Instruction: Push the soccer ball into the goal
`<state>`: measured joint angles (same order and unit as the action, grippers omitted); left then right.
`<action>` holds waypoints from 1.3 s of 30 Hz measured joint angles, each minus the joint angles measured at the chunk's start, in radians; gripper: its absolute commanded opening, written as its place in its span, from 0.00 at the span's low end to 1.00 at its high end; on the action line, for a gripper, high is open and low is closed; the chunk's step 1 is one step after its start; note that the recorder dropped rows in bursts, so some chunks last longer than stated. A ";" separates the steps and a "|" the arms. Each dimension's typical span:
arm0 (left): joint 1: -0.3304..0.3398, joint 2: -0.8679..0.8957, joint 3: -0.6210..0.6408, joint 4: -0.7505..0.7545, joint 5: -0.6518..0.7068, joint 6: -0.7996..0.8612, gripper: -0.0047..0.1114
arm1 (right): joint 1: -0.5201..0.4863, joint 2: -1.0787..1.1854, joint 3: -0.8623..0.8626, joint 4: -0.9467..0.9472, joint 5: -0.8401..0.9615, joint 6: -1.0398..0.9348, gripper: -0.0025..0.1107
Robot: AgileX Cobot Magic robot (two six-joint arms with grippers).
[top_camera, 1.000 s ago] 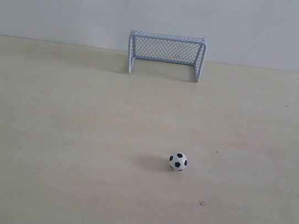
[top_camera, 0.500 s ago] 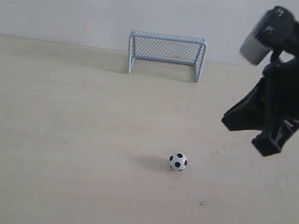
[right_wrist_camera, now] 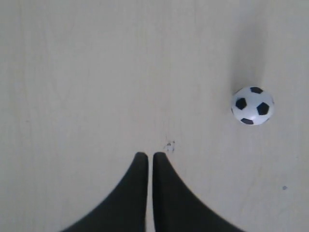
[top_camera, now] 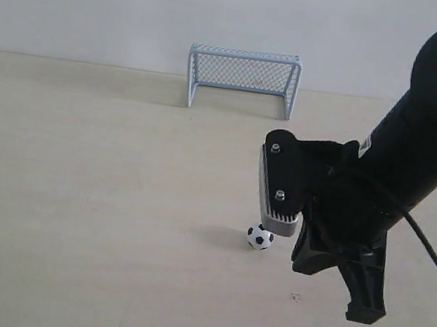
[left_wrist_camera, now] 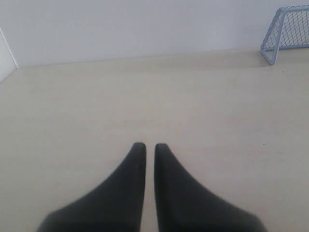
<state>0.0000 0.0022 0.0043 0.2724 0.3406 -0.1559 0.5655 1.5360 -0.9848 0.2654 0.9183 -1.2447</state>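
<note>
The soccer ball (top_camera: 259, 237), tiny and white with black patches, rests on the pale table, well in front of the goal (top_camera: 242, 79). That pale blue framed, netted goal stands against the back wall. My right gripper (top_camera: 364, 312) hangs low just to the right of the ball and nearer the front edge, shut on nothing. In the right wrist view the ball (right_wrist_camera: 252, 105) lies off to one side of the shut right gripper (right_wrist_camera: 150, 154), not touching it. My left gripper (left_wrist_camera: 150, 145) is shut and empty over bare table, with a corner of the goal (left_wrist_camera: 285, 30) far off.
The right arm's black body and grey wrist camera block (top_camera: 278, 190) loom just above the ball. A small dark speck (top_camera: 295, 297) marks the table near the right fingertips. A white wall runs behind the goal.
The right arm came in from the upper right and dropped down beside the ball. The ball and the goal have not moved.
</note>
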 measured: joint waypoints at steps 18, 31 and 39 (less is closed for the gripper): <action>0.000 0.000 0.000 0.000 0.000 0.000 0.09 | 0.002 0.221 0.000 -0.006 -0.194 -0.029 0.02; 0.000 0.000 0.000 0.000 0.000 0.000 0.09 | 0.002 0.288 0.000 -0.007 -0.302 -0.060 0.02; 0.000 0.000 0.000 0.000 0.000 0.000 0.09 | 0.002 0.290 -0.001 -0.005 -0.290 -0.062 0.02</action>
<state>0.0000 0.0022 0.0043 0.2724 0.3406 -0.1559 0.5678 1.8258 -0.9854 0.2601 0.6281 -1.3066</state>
